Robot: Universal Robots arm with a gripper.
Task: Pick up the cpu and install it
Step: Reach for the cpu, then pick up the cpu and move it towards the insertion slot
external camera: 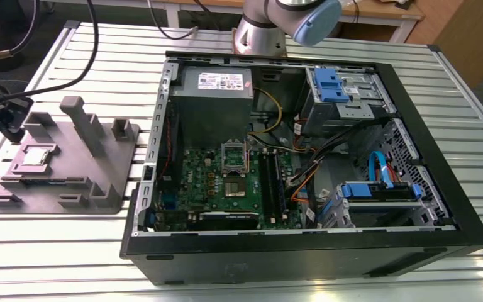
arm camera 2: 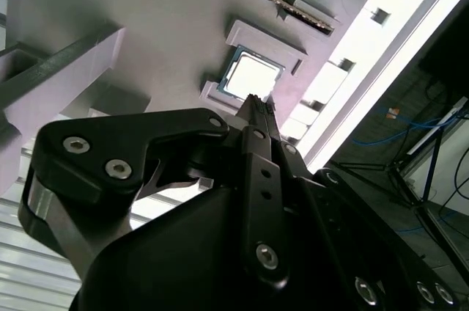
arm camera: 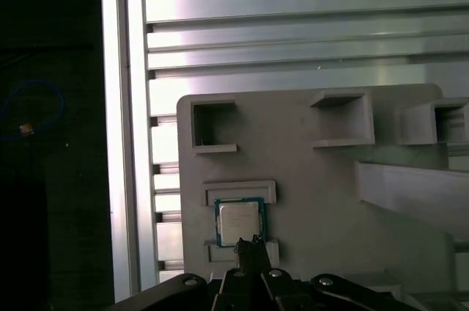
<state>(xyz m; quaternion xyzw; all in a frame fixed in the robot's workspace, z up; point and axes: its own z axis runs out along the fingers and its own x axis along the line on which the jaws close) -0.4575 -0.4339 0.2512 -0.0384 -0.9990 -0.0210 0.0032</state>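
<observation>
In the exterior view, even overhead light falls on the table [external camera: 48, 264], with a pale sheen along its slats toward the far edge. The case [external camera: 309, 264] interior is dimmer. The plate [external camera: 111, 167] posts cast short, soft shadows.

In the second wrist view the cpu [arm camera 2: 253, 76] top glares near white, the table strip at the plate's edge is blown out, and the gripper [arm camera 2: 258, 102] body looms black and soft.

The first wrist view is dim, with a bright band across the slats.
</observation>
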